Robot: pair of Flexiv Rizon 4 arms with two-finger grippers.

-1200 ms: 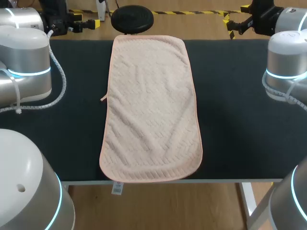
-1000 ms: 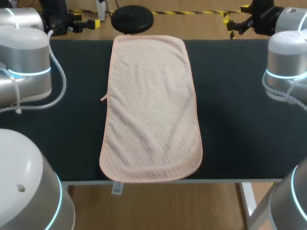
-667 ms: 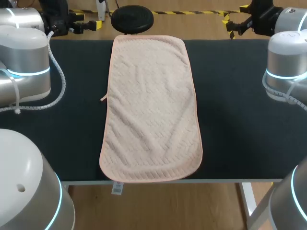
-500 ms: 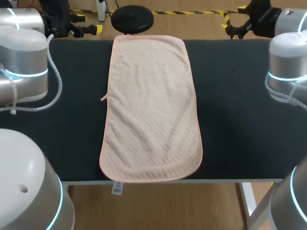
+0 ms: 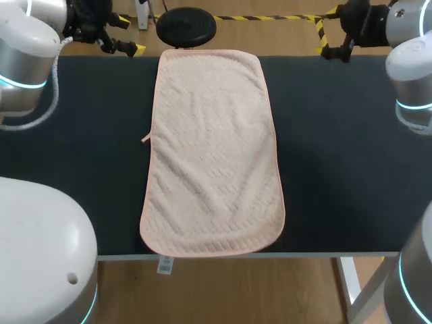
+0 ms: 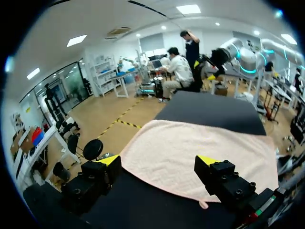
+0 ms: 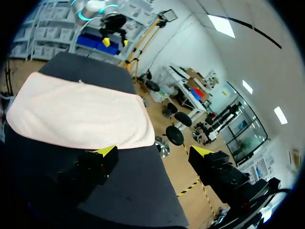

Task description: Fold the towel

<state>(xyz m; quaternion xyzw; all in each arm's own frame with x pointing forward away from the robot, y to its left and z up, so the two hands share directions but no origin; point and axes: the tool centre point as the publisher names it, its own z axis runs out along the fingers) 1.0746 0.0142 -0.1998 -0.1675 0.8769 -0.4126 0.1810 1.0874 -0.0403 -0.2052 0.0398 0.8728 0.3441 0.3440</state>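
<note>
lying flat on the worktop (image 5: 337,155), the towel (image 5: 212,155) is stretched lengthwise from near edge to far edge; its far corners are flanked by the left hand (image 6: 158,161) and right hand (image 7: 153,151), both spread open, empty, the left one nearer.

No legible text, numbers or signs in any view. Only candidate is a small white tag (image 5: 165,264) hanging off the near hem of the towel (image 5: 212,148). It shows in the head view only, and any print on it is too small to read.
</note>
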